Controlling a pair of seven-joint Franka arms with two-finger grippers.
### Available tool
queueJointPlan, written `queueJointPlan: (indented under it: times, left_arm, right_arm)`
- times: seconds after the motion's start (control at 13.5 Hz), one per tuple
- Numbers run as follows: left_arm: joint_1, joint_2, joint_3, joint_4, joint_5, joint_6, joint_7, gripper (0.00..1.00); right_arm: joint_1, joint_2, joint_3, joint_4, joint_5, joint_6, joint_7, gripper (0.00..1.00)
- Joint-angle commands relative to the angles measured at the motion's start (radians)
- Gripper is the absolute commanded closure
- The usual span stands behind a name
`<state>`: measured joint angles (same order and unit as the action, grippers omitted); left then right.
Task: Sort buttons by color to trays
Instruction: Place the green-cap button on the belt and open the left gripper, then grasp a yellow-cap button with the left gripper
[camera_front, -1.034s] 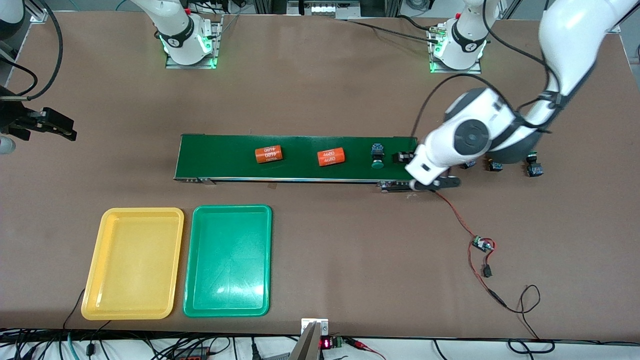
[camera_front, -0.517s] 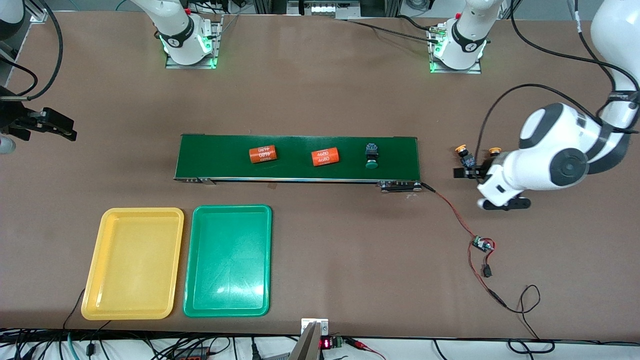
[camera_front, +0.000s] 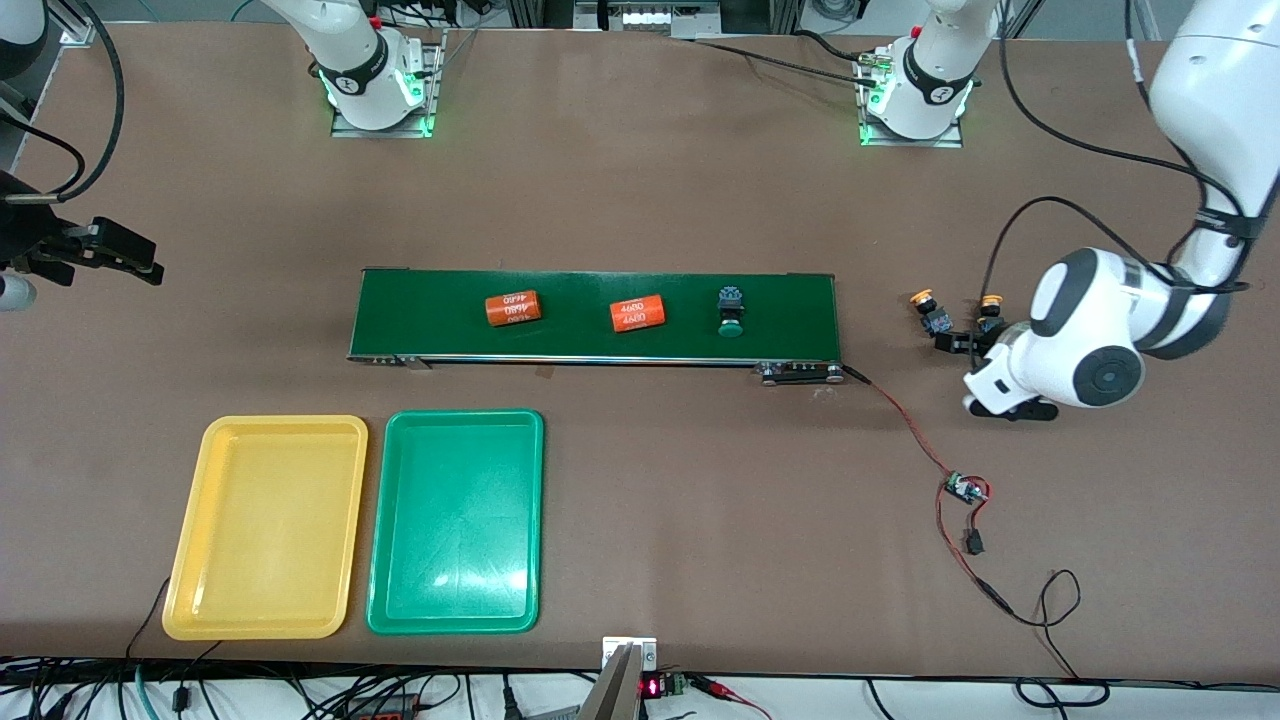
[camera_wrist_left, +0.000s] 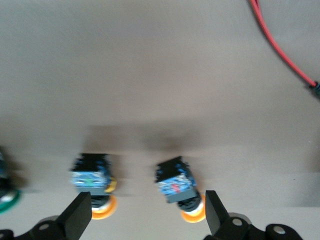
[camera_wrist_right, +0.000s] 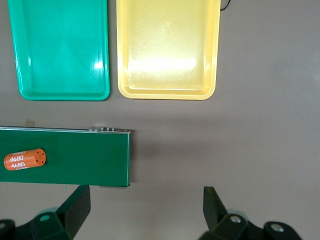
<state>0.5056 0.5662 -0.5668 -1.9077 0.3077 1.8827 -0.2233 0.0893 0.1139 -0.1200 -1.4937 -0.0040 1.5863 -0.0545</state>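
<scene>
The left hand (camera_front: 962, 342) hangs low over the table (camera_front: 640, 200) at the left arm's end, fingers (camera_wrist_left: 79, 216) spread wide and empty, just above two yellow-capped buttons (camera_wrist_left: 176, 186) standing side by side; a green-capped button (camera_front: 731, 310) rides the conveyor belt (camera_front: 420, 310) with two orange cylinders (camera_front: 513, 307), and the cap of another green button (camera_wrist_left: 6, 199) peeps in at the edge of the left wrist view; the yellow tray (camera_front: 268, 527) and green tray (camera_front: 456, 521) lie empty, side by side, nearer the front camera at the right arm's end; the right hand (camera_front: 130, 258) waits near that end with its fingers (camera_wrist_right: 76, 206) apart, holding nothing. The chief risk lies in the crowding: both yellow buttons sit within the span of the open fingers, so a closing grip may catch two at once, or pinch one and flick its neighbour away across the table; the buttons are tiny and top-heavy on their round caps, so an off-centre squeeze could tip or spin one out of the grip. A red wire (camera_wrist_left: 280, 45) runs close by and could snag an arm sweeping low. On the belt, the orange cylinders could be mistaken for yellow buttons, and the green button may well travel out of reach before a hand arrives.
</scene>
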Motion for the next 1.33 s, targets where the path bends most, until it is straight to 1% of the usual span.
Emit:
queueJointPlan:
  times: [0.0, 0.22, 0.37, 0.44, 0.52, 0.59, 0.74, 0.89, 0.96, 1.03, 1.11, 1.18, 1.26]
  left_arm:
    - [-0.136, -0.202, 0.178, -0.238, -0.130, 0.177, 0.038, 0.00]
    - [-0.151, -0.206, 0.218, -0.335, -0.130, 0.355, 0.038, 0.00]
    - [-0.154, -0.194, 0.219, -0.362, -0.160, 0.394, 0.016, 0.00]
    - [-0.157, -0.190, 0.219, -0.364, -0.214, 0.395, 0.009, 0.00]
    - [-0.162, -0.190, 0.217, -0.363, -0.243, 0.395, 0.009, 0.00]
    - [-0.163, -0.190, 0.217, -0.363, -0.246, 0.397, 0.009, 0.02]
    - [-0.171, -0.180, 0.219, -0.363, -0.246, 0.401, 0.012, 0.47]
    - [-0.171, -0.177, 0.219, -0.361, -0.246, 0.401, 0.022, 0.71]
    - [-0.171, -0.177, 0.219, -0.356, -0.246, 0.398, 0.021, 0.80]
    - [-0.171, -0.183, 0.217, -0.347, -0.246, 0.389, 0.021, 0.83]
    - [-0.171, -0.196, 0.212, -0.332, -0.245, 0.385, 0.018, 0.84]
    - [-0.171, -0.207, 0.205, -0.297, -0.245, 0.333, 0.018, 0.84]
    - [-0.173, -0.207, 0.183, -0.233, -0.246, 0.241, 0.015, 0.84]
  right_arm:
    - [-0.002, -0.007, 0.005, -0.007, 0.003, 0.015, 0.002, 0.00]
    - [-0.003, -0.005, 0.005, -0.008, 0.006, 0.017, 0.005, 0.00]
    - [0.001, -0.005, 0.005, -0.008, 0.007, 0.023, 0.005, 0.00]
    - [-0.003, -0.005, 0.005, -0.008, 0.016, 0.021, 0.007, 0.00]
    - [-0.010, -0.003, 0.005, -0.008, 0.022, 0.015, 0.007, 0.00]
    - [-0.014, 0.003, 0.003, -0.010, 0.025, 0.014, -0.005, 0.00]
    - [-0.019, 0.022, 0.005, -0.010, 0.027, 0.018, 0.005, 0.00]
    - [-0.005, 0.047, 0.006, -0.008, 0.022, 0.021, 0.005, 0.00]
    - [-0.013, 0.053, 0.007, -0.008, 0.027, 0.030, 0.005, 0.00]
    - [-0.019, 0.064, 0.007, -0.008, 0.030, 0.047, 0.007, 0.00]
    - [-0.020, 0.075, 0.007, -0.008, 0.030, 0.053, 0.007, 0.00]
    - [-0.020, 0.084, 0.005, -0.008, 0.030, 0.052, 0.007, 0.00]
    - [-0.019, 0.089, 0.005, -0.008, 0.029, 0.051, 0.004, 0.00]
